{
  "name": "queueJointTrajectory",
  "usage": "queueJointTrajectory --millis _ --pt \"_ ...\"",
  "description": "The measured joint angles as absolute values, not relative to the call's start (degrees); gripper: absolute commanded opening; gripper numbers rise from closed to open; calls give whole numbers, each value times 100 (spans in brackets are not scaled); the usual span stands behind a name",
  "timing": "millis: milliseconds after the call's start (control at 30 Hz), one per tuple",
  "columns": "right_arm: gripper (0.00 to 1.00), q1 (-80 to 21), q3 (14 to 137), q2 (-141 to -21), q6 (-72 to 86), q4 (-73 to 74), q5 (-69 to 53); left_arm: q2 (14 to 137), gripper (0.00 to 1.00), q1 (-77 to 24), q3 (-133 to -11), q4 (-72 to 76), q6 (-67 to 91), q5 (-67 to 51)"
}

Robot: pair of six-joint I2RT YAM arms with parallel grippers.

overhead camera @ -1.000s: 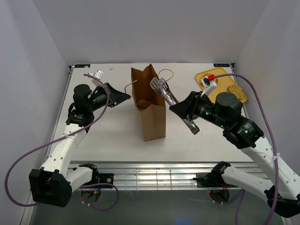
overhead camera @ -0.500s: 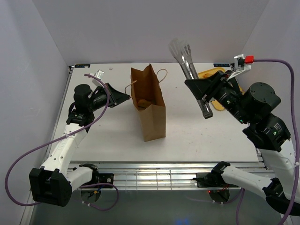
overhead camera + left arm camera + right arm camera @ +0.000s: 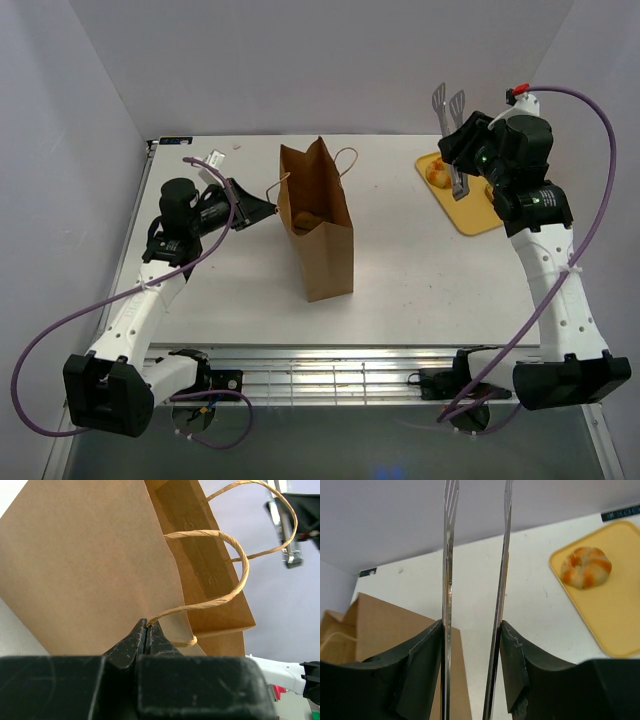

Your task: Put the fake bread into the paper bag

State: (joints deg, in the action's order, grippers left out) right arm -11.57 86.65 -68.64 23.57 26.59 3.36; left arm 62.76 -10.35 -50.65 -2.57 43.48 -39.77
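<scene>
Our left arm (image 3: 135, 310) reaches forward, jaws pinching the bag handle (image 3: 244, 567); our right arm (image 3: 555, 280) stands raised, clamping tongs (image 3: 448, 555).

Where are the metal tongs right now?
In the top view the metal tongs sit clamped in the right gripper, held up over the yellow tray at the table's far right, apart from the paper bag.

left arm (image 3: 140, 300) + right arm (image 3: 556, 290): white links, black joint housings, purple cable (image 3: 14, 385) looping off each. red plug (image 3: 518, 90) on right wrist. left gripper (image 3: 146, 630), right gripper (image 3: 470, 630): matte black.
</scene>
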Motion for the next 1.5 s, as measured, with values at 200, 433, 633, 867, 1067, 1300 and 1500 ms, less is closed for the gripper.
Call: queueJointTrajectory --millis 200,433,633,867,1067,1300,1500 --pt "52 213 7435 -6886 2768 2088 -1090 6418 0 -1035 -5096 -150 4335 -4145" --pt "52 1697 5566 -6812 3459 1037 -2639 6469 0 -1037 -5068 215 4427 -4355" --pt "53 2436 4340 -7177 4320 -384 -3835 6486 0 -1035 -4998 344 4449 -4482" --pt "54 2746 3885 -8180 5177 -1863 -4630 6504 0 -1037 -4945 563 4574 -4536" --pt "56 2858 3889 -8687 5537 -2539 -4851 6508 0 -1037 -4936 609 4630 -4504" --pt "56 2930 3966 -9242 5752 -2910 -4860 6504 0 -1037 -4912 607 4652 -4460" --pt "57 2930 4036 -9638 5927 -3111 -4853 6475 0 -1037 -4899 607 4654 -4394"
